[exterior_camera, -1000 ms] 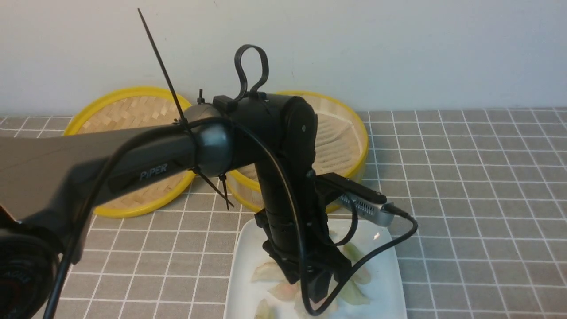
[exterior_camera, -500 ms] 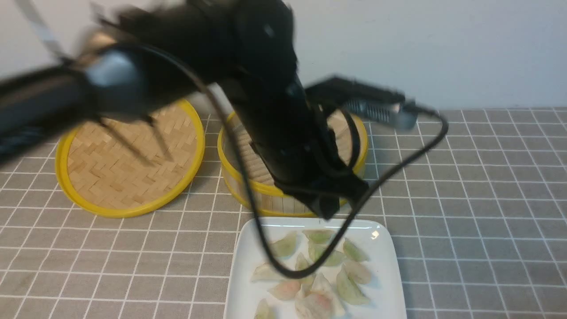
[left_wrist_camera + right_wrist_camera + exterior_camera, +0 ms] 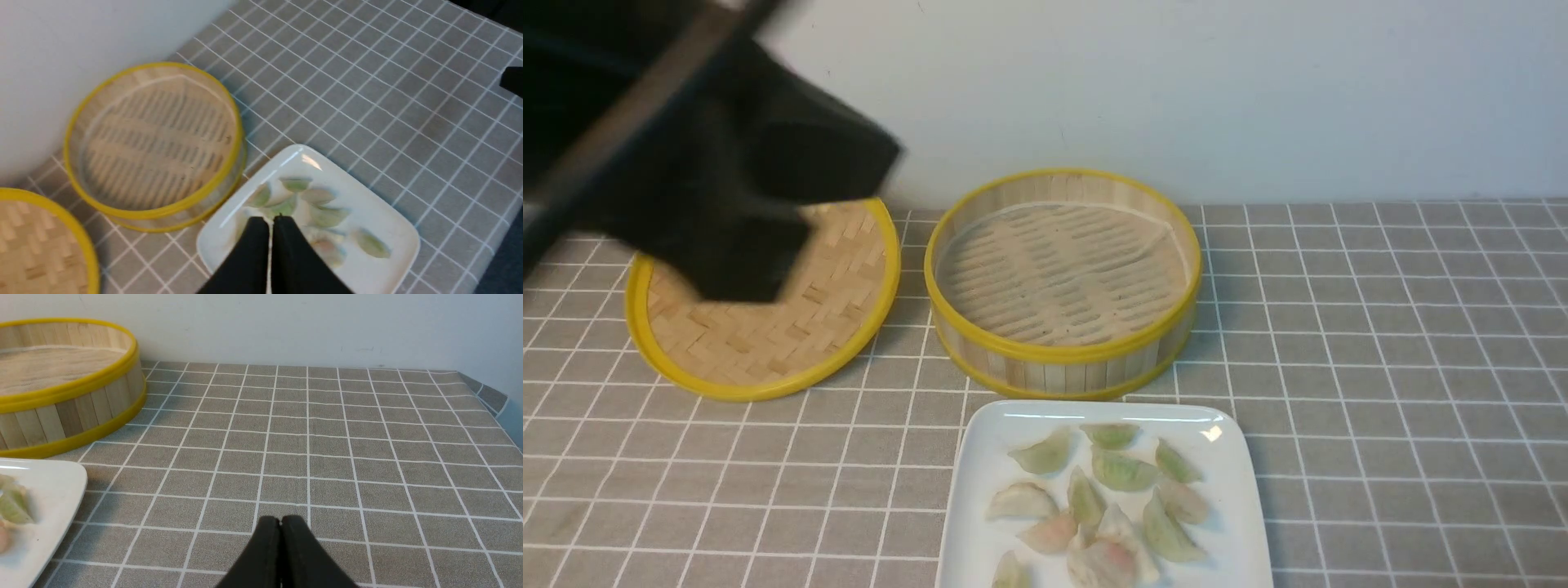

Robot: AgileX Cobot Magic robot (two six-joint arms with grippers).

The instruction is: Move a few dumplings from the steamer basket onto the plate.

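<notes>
The steamer basket (image 3: 1062, 353) stands at mid-table with a bare slatted floor; no dumplings show in it. In front of it lies the white plate (image 3: 977, 482), holding pinkish dumplings (image 3: 1049, 532) among green-tinted ones (image 3: 1123, 471). My left arm (image 3: 711, 188) is a dark blur at the upper left, over the lid. In its wrist view the left gripper (image 3: 271, 220) is shut with nothing between the fingertips, high above the plate (image 3: 380, 220) and basket (image 3: 163, 212). My right gripper (image 3: 280, 520) is shut and empty over the cloth, right of the plate (image 3: 61, 477).
A woven yellow-rimmed lid (image 3: 768, 359) lies left of the basket. A pale wall runs close behind both. Grey checked cloth (image 3: 1380, 343) covers the table, and its far right corner (image 3: 490, 396) shows in the right wrist view.
My left gripper was low over the plate and open; it has shut empty and the arm has swung up and away to the left. The dumplings stay on the plate.
</notes>
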